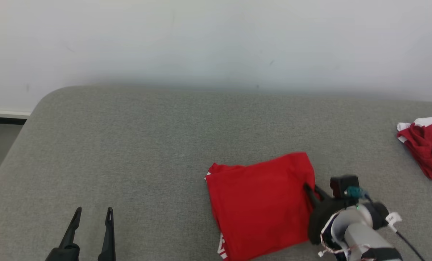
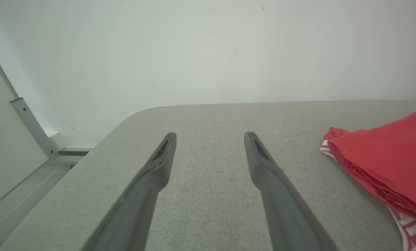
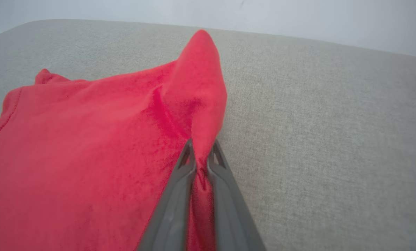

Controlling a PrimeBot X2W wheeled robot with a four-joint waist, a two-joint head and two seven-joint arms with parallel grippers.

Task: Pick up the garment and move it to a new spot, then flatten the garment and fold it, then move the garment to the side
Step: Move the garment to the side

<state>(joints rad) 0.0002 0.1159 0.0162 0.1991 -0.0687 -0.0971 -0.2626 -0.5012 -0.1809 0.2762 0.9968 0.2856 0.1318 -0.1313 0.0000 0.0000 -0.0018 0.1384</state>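
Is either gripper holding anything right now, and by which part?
The right gripper pinches the folded red garment at its right edge. The left gripper is open, holding nothing.

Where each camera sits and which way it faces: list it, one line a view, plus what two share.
Head view: on the head, looking forward and down at the grey cushion and folded red garment; left gripper open lower left, right gripper at the garment's right edge.
Left wrist view: on that wrist, facing along its open fingers across the cushion toward the wall.
Right wrist view: on that wrist, facing along its fingers, shut on a raised garment fold.
Both wrist views share the garment.
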